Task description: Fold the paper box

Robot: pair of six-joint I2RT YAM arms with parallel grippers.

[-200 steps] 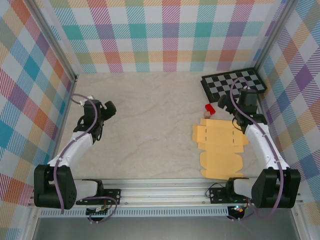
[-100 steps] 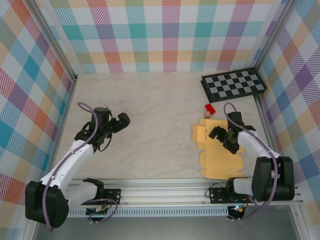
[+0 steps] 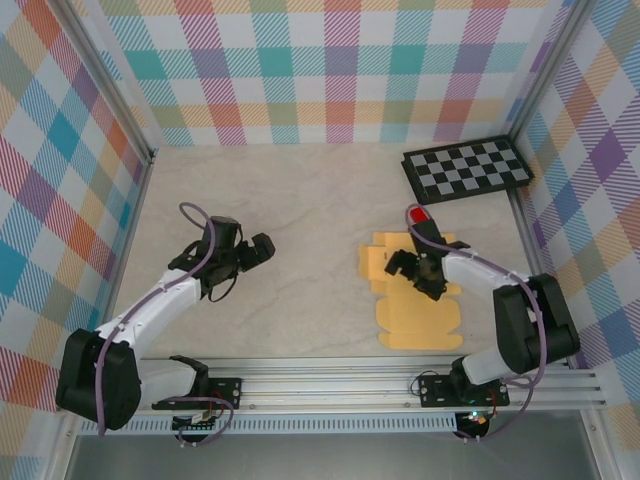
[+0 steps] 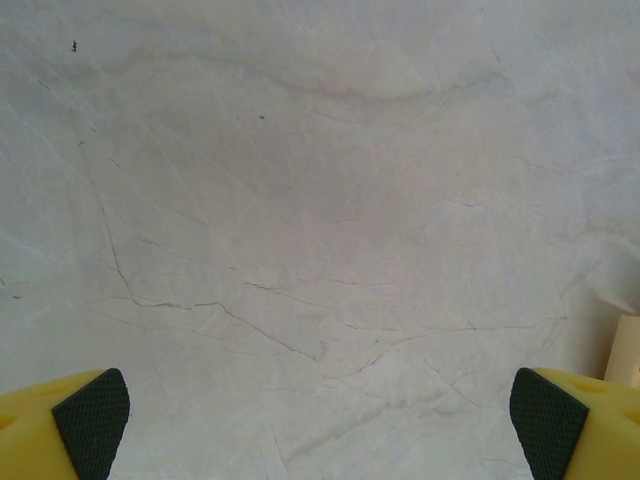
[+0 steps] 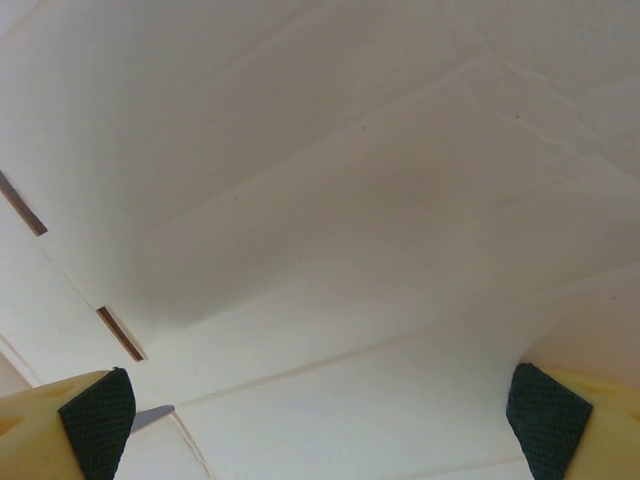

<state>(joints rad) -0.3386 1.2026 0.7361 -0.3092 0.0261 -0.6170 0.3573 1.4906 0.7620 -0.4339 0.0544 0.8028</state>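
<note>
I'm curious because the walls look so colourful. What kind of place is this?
Probably a robot test booth: plaid walls all round, a checkerboard in the corner, and robot arms bolted to a metal rail.

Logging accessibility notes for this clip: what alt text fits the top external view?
The open right tool hangs over a flat, unfolded paper box right of centre. The open left tool hovers above bare table at left; a red block and checkerboard lie beyond the box.
</note>
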